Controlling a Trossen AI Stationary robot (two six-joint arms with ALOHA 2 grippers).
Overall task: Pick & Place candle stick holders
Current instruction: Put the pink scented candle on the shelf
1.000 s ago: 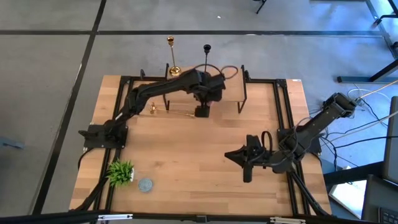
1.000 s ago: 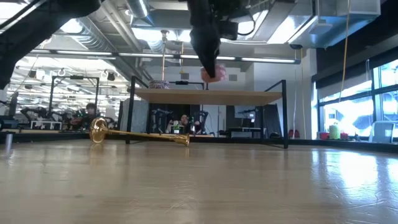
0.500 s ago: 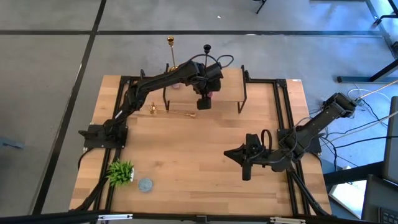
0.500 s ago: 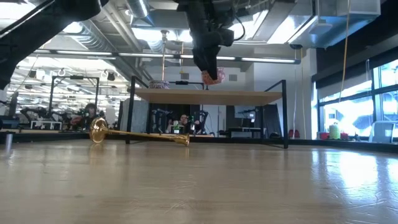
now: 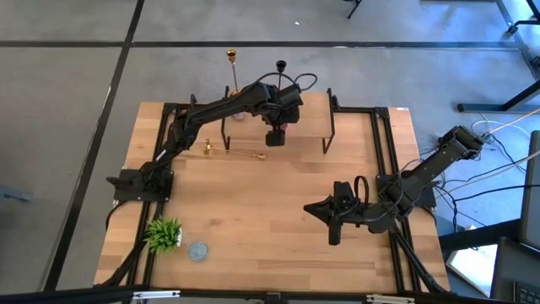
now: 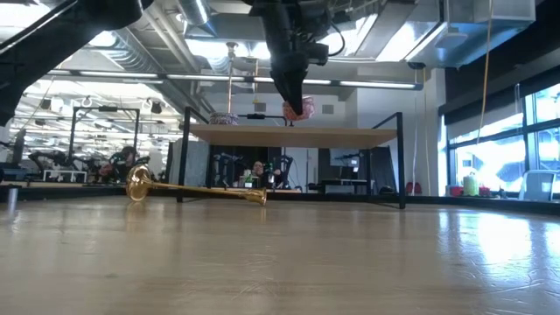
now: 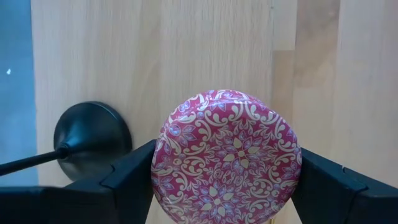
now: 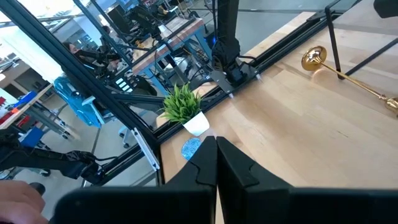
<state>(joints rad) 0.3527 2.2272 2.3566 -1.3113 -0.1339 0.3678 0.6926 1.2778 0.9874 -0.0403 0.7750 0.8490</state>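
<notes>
No legible text, label, brand, number or sign found on any surface; the red tin (image 7: 226, 155) bears ornamental pattern only.

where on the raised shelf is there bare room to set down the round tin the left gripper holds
The left gripper holds the patterned tin over the shelf. The shelf's right half, toward its right legs, is bare. Its left end is crowded: the black candlestick stands beside the tin, the gold candlestick further left.
</notes>
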